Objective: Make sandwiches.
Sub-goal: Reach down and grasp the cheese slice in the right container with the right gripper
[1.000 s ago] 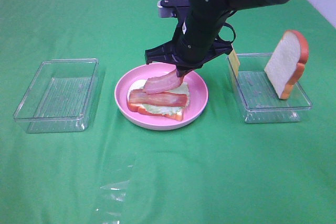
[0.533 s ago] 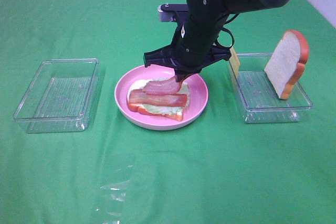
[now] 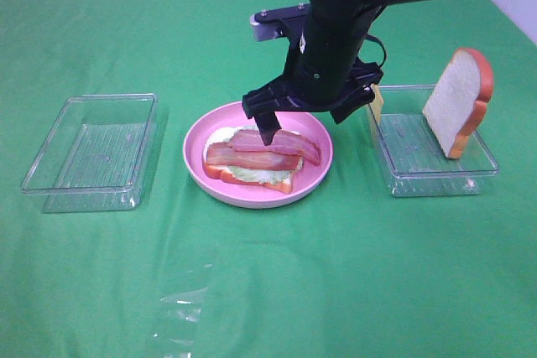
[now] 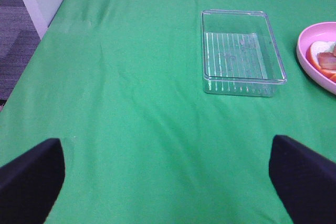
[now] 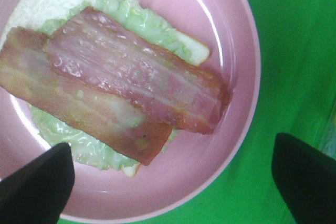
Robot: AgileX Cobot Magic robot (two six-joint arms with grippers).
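On the table (image 3: 336,274), which is covered with a green cloth, a round pink plate (image 3: 323,167) stands near the middle, and an open sandwich lies on it: a bread slice (image 3: 252,183) at the bottom, a pale lettuce leaf (image 3: 256,173) on the bread, and two strips of bacon on top. The front bacon strip (image 3: 243,157) lies along the near side of the lettuce. The back bacon strip (image 3: 289,144) lies beside it and partly over it, with one end past the bread edge, towards the plate rim. The right gripper (image 3: 306,123) hangs just above the plate. Its fingers (image 3: 268,130) are spread wide and grasp nothing, and in the right wrist view both strips lie free between them. One fingertip is very close to the back strip, but I cannot tell if it touches. To the right of the plate stands a clear tray (image 3: 436,177). In it a second bread slice (image 3: 457,102) stands on its edge and leans at the far right end, and a yellow cheese square (image 3: 375,100) stands upright at the left end, partly hidden by the arm. Another clear tray (image 3: 92,153) stands well apart, to the left of the plate. The left gripper (image 4: 168,177) hovers over bare cloth near this tray, its fingers (image 4: 29,177) wide apart with nothing between them
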